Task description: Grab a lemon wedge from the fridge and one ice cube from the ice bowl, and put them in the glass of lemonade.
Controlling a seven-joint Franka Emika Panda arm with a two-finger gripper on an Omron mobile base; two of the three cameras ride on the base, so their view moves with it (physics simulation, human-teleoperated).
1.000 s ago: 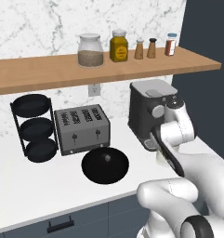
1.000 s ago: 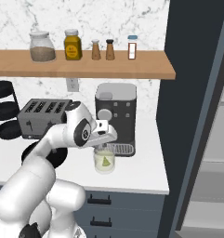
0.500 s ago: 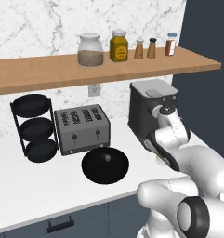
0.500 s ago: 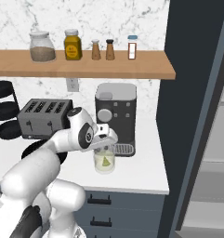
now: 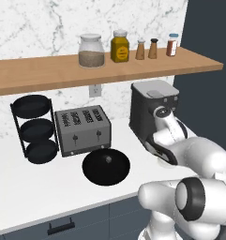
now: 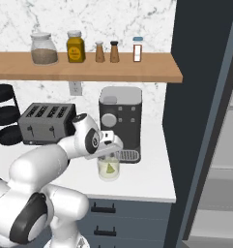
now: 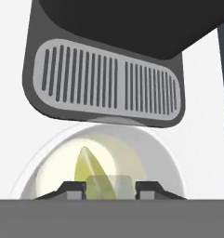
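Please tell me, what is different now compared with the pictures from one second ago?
The arm has lowered a little, its wrist staying over the glass of lemonade. In the hand view the end effector has an ice cube between its fingertips, above the glass and the lemon wedge inside. Unchanged: black ice bowl, toaster, coffee machine, shelf jars.

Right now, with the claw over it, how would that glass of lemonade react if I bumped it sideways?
The glass of lemonade looks short and wide, so it would probably slide rather than tip. Its liquid, with the lemon wedge floating inside, could slosh. The coffee machine close behind it likely blocks travel that way.
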